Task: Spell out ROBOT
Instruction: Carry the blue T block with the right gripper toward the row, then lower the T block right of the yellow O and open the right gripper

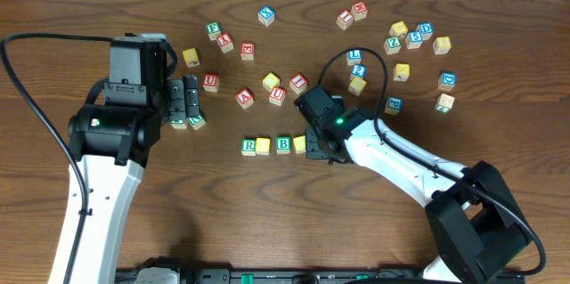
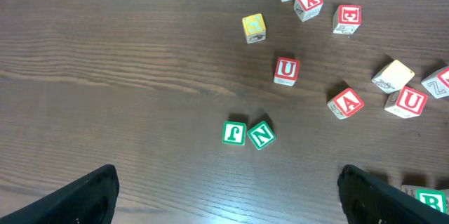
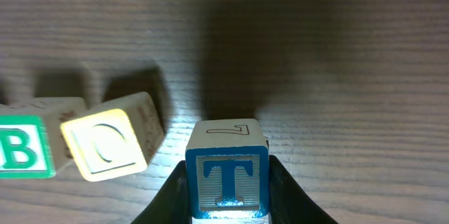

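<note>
Right gripper [image 3: 226, 190] closed around the blue-framed T cube [image 3: 226, 173], holding it low at the three o'clock end of the row, just beside the yellow O cube [image 3: 105, 145] that follows the green B cube [image 3: 21, 150], probably to finish ROBOT. Left gripper [image 1: 184, 99] hovers wide open, empty.

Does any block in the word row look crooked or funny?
Yes. The yellow cube right after the green B cube sits twisted, its face not squared with the B's. The blue T cube is not in the row yet; the right tool holds it.
</note>
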`<move>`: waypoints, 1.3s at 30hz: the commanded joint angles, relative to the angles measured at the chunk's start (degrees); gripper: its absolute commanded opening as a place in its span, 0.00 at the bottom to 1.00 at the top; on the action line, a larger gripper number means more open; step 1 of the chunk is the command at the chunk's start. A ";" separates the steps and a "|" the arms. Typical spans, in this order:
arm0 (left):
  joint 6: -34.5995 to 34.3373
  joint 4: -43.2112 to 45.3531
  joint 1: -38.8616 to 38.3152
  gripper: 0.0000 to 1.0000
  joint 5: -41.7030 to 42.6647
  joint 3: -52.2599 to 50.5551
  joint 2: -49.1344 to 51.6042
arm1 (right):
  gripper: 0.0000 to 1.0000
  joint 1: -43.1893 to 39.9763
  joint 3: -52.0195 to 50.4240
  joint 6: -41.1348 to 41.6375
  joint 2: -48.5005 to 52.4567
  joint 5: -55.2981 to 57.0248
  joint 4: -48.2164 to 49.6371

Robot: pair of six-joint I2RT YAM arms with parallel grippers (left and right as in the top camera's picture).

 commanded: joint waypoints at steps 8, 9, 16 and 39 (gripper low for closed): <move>0.98 -0.15 0.28 0.98 -0.55 0.90 -0.04 | 0.07 0.22 -3.43 0.83 -0.48 0.76 6.60; 0.98 -0.15 0.28 0.98 -0.55 0.90 -0.04 | 0.07 0.22 -3.43 0.83 -0.44 0.76 6.60; 0.98 -0.15 0.28 0.98 -0.55 0.90 -0.04 | 0.07 0.22 -3.48 -0.31 -0.17 1.79 9.79; 0.98 -0.15 0.28 0.98 -0.52 0.90 -0.04 | 0.08 2.64 -3.72 -0.04 1.07 1.62 9.35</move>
